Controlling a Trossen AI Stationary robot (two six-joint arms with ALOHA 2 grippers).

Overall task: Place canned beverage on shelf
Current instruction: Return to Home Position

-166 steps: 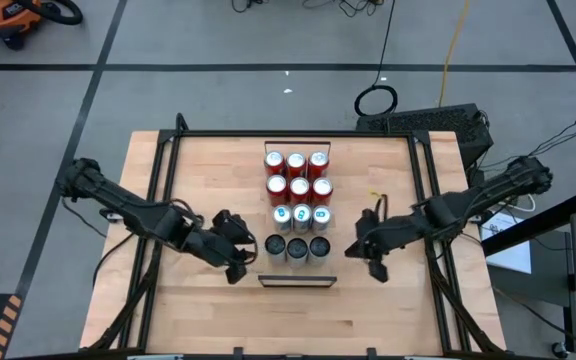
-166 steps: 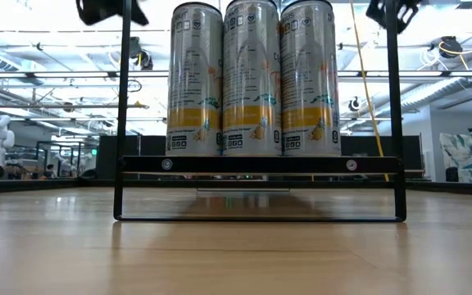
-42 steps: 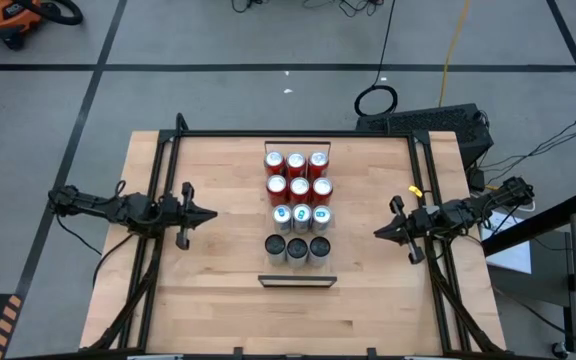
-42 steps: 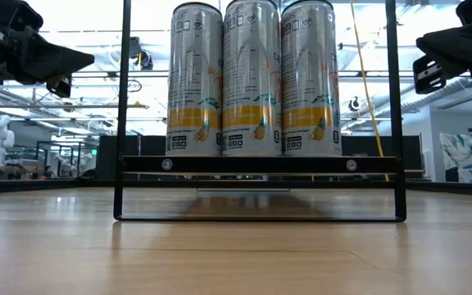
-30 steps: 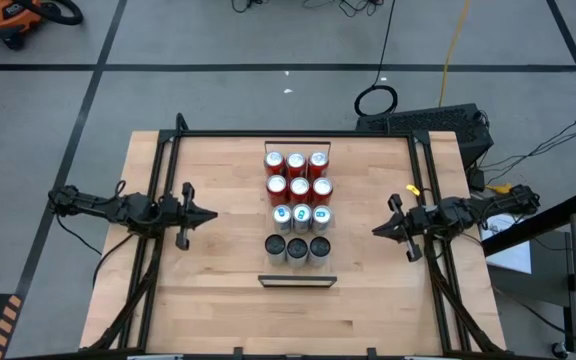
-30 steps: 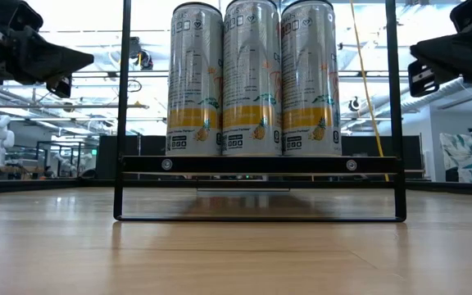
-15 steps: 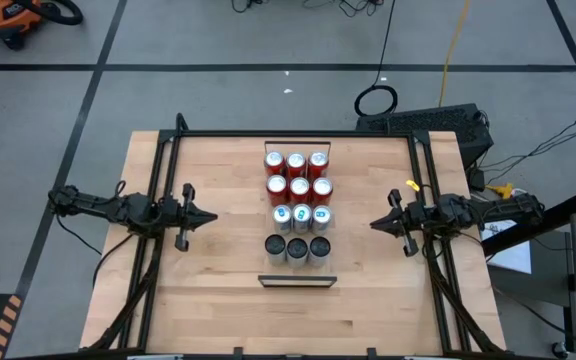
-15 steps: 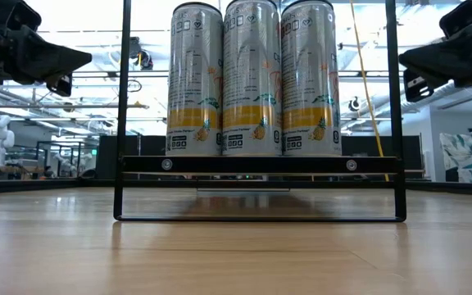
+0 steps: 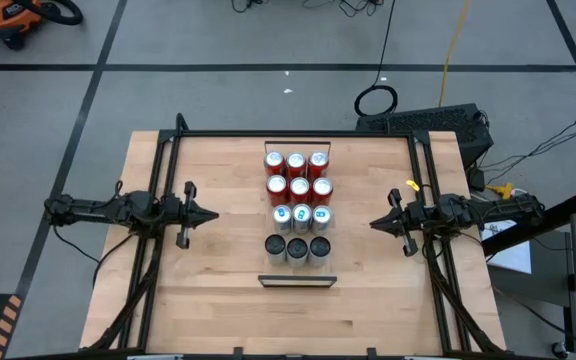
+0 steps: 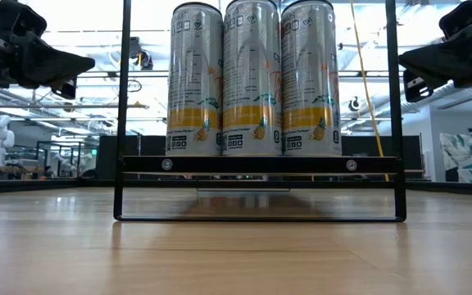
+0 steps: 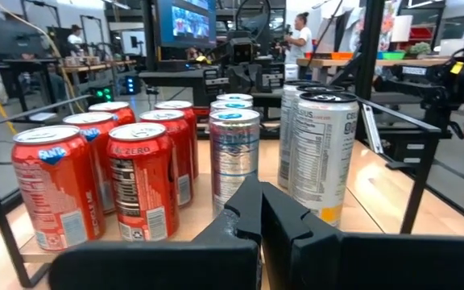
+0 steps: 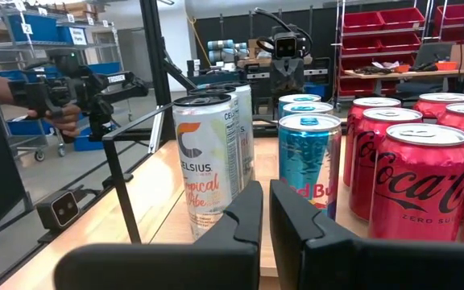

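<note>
cans [image 9: 297, 214] crowd shelf [image 9: 297, 271]; left hand [image 9: 212, 214] and right hand [image 9: 373, 223], each pressed together, flank it.

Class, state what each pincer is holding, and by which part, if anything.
Nothing is held. The left pincer and the right pincer are both shut and empty, each well apart from the cans.
</note>
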